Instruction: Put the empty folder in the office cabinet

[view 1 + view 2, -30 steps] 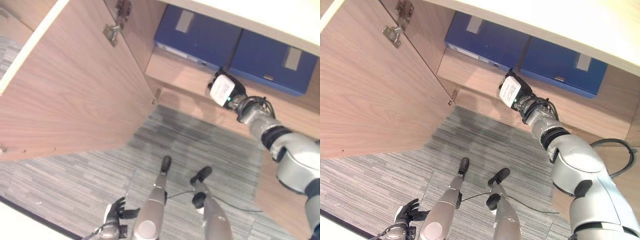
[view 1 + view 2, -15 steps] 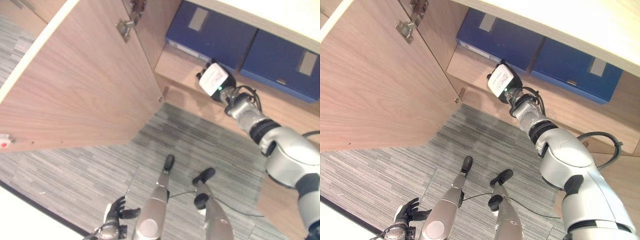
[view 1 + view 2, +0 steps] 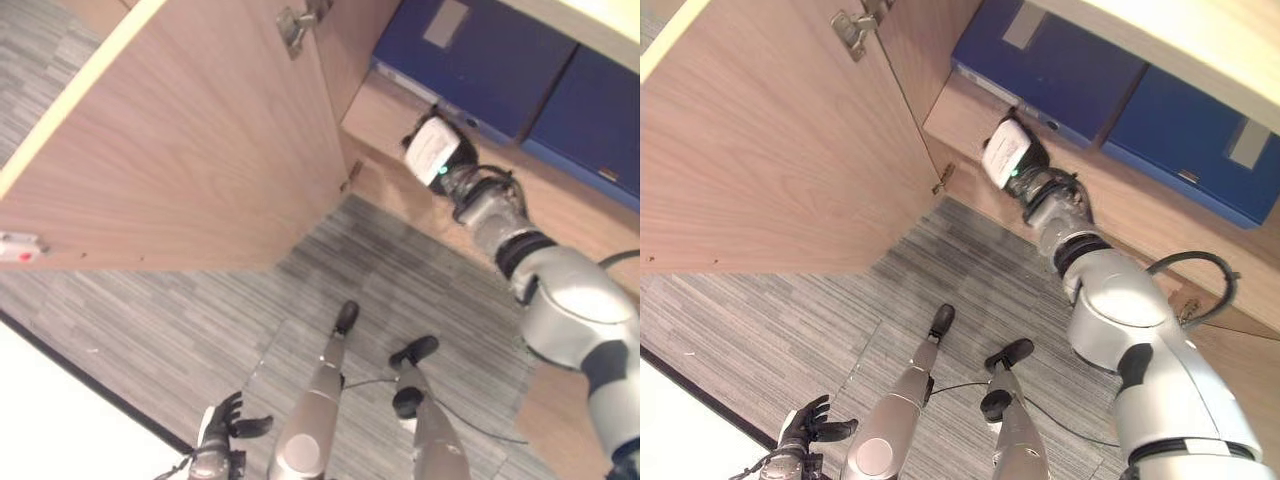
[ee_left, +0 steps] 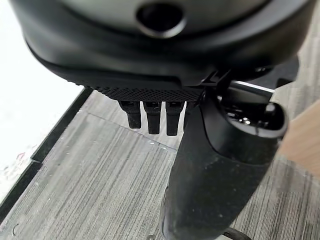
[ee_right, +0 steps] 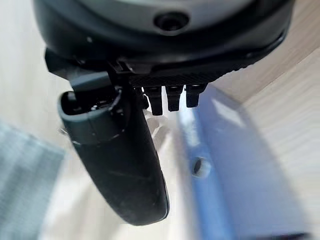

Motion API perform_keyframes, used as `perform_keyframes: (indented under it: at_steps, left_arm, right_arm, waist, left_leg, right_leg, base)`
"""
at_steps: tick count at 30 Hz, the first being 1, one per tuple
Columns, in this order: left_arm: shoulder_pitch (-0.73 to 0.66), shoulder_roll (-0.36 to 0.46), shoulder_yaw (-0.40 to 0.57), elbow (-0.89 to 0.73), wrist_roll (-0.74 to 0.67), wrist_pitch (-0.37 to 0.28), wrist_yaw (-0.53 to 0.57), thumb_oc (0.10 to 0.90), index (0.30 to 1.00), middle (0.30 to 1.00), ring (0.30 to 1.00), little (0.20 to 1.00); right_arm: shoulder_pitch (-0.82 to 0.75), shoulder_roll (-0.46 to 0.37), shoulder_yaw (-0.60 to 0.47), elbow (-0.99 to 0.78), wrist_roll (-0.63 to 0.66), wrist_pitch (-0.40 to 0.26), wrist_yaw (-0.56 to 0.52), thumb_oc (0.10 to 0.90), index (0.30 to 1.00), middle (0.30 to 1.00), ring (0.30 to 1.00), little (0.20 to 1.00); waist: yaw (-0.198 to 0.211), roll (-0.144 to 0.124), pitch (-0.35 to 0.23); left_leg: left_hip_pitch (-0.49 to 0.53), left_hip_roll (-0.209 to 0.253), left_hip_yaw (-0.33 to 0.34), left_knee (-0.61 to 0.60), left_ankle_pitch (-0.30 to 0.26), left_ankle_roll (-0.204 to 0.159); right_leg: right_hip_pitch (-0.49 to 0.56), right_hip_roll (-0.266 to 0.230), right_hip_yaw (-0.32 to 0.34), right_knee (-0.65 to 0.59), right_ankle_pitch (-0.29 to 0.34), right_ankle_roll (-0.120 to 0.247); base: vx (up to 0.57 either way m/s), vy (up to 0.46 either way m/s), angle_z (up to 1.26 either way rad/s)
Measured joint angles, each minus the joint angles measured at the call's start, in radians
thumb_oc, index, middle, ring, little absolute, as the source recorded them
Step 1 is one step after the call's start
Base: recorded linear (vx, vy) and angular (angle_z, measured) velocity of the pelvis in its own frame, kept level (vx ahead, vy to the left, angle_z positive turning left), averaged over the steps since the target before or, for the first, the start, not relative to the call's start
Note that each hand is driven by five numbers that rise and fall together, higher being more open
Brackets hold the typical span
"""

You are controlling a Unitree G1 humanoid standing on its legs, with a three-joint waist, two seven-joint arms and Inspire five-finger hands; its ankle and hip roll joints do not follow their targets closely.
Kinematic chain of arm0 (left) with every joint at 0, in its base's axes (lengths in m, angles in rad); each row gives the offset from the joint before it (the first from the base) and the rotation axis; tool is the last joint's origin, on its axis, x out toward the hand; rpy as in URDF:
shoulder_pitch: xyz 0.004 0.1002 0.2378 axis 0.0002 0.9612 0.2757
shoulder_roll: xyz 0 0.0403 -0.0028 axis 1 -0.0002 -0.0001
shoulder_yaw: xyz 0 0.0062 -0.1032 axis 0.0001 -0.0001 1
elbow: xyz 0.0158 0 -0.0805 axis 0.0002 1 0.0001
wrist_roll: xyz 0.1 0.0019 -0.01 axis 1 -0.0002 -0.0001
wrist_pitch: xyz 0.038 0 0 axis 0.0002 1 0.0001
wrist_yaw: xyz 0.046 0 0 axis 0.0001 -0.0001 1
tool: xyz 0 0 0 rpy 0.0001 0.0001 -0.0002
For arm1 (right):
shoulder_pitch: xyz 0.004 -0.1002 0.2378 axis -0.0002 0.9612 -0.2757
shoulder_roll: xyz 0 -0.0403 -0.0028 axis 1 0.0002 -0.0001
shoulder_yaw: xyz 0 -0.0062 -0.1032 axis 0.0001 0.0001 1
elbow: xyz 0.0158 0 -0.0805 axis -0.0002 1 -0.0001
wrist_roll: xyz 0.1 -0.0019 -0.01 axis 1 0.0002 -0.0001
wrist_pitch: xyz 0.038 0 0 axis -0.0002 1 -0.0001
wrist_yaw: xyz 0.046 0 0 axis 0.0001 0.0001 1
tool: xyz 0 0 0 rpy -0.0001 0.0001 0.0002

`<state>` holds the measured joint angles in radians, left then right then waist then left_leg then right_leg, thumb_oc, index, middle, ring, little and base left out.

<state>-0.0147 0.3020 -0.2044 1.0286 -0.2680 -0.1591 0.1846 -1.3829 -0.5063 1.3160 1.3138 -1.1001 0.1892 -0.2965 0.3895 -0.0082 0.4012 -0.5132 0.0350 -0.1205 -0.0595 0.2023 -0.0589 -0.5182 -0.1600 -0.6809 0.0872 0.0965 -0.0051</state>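
Two dark blue folders lie side by side on the cabinet shelf (image 3: pixel 385 115): the left folder (image 3: pixel 470 50) and the right folder (image 3: pixel 600 110). My right hand (image 3: pixel 435 155), with a white cover on its back, reaches onto the shelf at the near edge of the left folder. In the right wrist view its thumb (image 5: pixel 120 160) and straight fingers (image 5: pixel 172 100) point along that folder's blue spine (image 5: pixel 235 165), which has a round hole; nothing is clasped. My left hand (image 3: pixel 222 425) hangs low by the floor, its fingers spread and holding nothing.
The cabinet's wooden door (image 3: pixel 180 150) stands wide open on the left, with a hinge (image 3: pixel 298 22) at its top. Grey striped carpet (image 3: pixel 420 270) lies in front of the cabinet. A pale countertop (image 3: pixel 1200 40) overhangs the shelf.
The view has shifted. My right hand has slid left along the shelf, from below the gap between the folders to the left folder's near edge. The left hand stays low.
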Motion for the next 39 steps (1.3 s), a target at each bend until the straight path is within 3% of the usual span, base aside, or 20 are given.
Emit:
perform_keyframes:
  at_steps: [5,10,16,17,21,28,30,35,39]
  left_arm:
    - [0.002,0.01,0.002,-0.036,0.003,0.002,-0.005,0.8,0.9,0.9,0.9,0.9]
    - [0.003,0.038,0.002,-0.056,0.008,0.004,-0.024,0.8,0.9,0.9,0.9,0.9]
    - [0.002,0.051,0.012,-0.064,0.008,0.005,-0.036,0.8,0.9,0.9,0.9,0.9]
    - [0.002,0.058,0.011,-0.066,0.008,0.003,-0.042,0.8,0.9,0.9,0.9,0.9]
    - [0.002,0.064,0.011,-0.076,0.008,0.004,-0.044,0.8,0.9,0.9,0.9,0.9]
    - [0.003,0.072,0.012,-0.075,0.008,0.005,-0.042,0.8,0.9,0.9,0.9,0.9]
    - [0.001,0.071,0.012,-0.073,0.009,0.006,-0.043,0.8,0.9,0.9,0.9,0.9]
    - [-0.005,0.071,0.022,-0.067,0.009,0.008,-0.038,0.8,0.9,0.9,0.9,0.9]
    - [-0.011,0.071,0.025,-0.059,0.009,0.006,-0.034,0.8,0.9,0.9,0.9,0.9]
  right_arm:
    - [-0.001,-0.151,-0.033,-0.001,0.004,-0.011,-0.043,0.8,0.9,0.9,0.9,0.9]
    - [-0.006,-0.154,-0.037,-0.002,0.009,-0.01,-0.043,0.8,0.9,0.9,0.9,0.9]
    - [-0.021,-0.162,-0.106,-0.042,0.184,-0.063,-0.072,0.8,0.9,0.9,0.9,0.9]
    - [-0.025,-0.159,-0.114,-0.049,0.24,-0.077,-0.071,0.8,0.9,0.9,0.9,0.9]
    - [-0.032,-0.159,-0.114,-0.049,0.261,-0.087,-0.064,0.8,0.9,0.9,0.9,0.9]
    - [-0.042,-0.112,-0.111,-0.052,0.257,-0.066,-0.029,0.8,0.9,0.9,0.9,0.9]
    - [-0.04,-0.071,-0.08,-0.051,0.236,-0.029,-0.008,0.8,0.9,0.9,0.9,0.9]
    - [-0.028,-0.042,-0.03,-0.097,0.096,-0.022,0.015,0.8,0.9,0.9,0.9,0.9]
    - [-0.01,0.015,-0.046,-0.091,0.04,-0.022,0.026,0.8,0.9,0.9,0.9,0.9]
  waist:
    - [0.022,-0.002,0.001]
    - [0.02,-0.003,0.002]
    - [-0.005,-0.015,0.008]
    - [-0.004,-0.027,0.015]
    - [-0.002,-0.039,0.021]
    - [-0.005,-0.042,0.023]
    - [-0.01,-0.042,0.023]
    - [-0.013,-0.042,0.023]
    - [0.007,-0.043,0.022]
  left_leg:
    - [-0.028,-0.003,-0.019,-0.001,0.009,0.003]
    - [-0.035,-0.001,-0.023,-0.001,0.014,0.0]
    - [-0.059,-0.006,-0.016,-0.001,0.018,0.001]
    - [-0.058,-0.005,-0.005,0.0,0.022,0.006]
    - [-0.056,-0.004,-0.002,0.0,0.023,0.006]
    - [-0.042,-0.002,0.006,0.0,0.023,0.006]
    - [-0.025,0.0,0.008,-0.001,0.022,0.004]
    - [0.027,0.005,0.009,0.0,0.015,-0.004]
    - [0.087,0.012,0.029,0.002,0.0,-0.013]
  right_leg:
    - [-0.027,-0.008,-0.012,0.016,-0.009,0.013]
    - [-0.035,-0.009,-0.015,0.024,-0.015,0.015]
    - [-0.066,-0.019,-0.009,0.04,-0.015,0.016]
    - [-0.069,-0.018,-0.002,0.04,-0.014,0.015]
    - [-0.069,-0.017,0.002,0.04,-0.014,0.015]
    - [-0.059,-0.013,0.014,0.035,-0.01,0.015]
    - [-0.043,-0.008,0.017,0.024,-0.006,0.009]
    - [0.018,0.009,0.023,-0.021,0.01,0.006]
    - [0.076,0.031,0.056,-0.05,0.025,0.009]
  base:
    - [0.01,0.006,0.06]
    - [0.01,0.044,0.02]
    - [0.0,0.034,-0.01]
    - [0.0,0.016,-0.09]
    - [0.0,0.002,-0.02]
    - [0.0,-0.006,-0.04]
    - [0.0,-0.002,-0.04]
    - [0.0,0.011,-0.05]
    - [0.0,-0.028,-0.19]
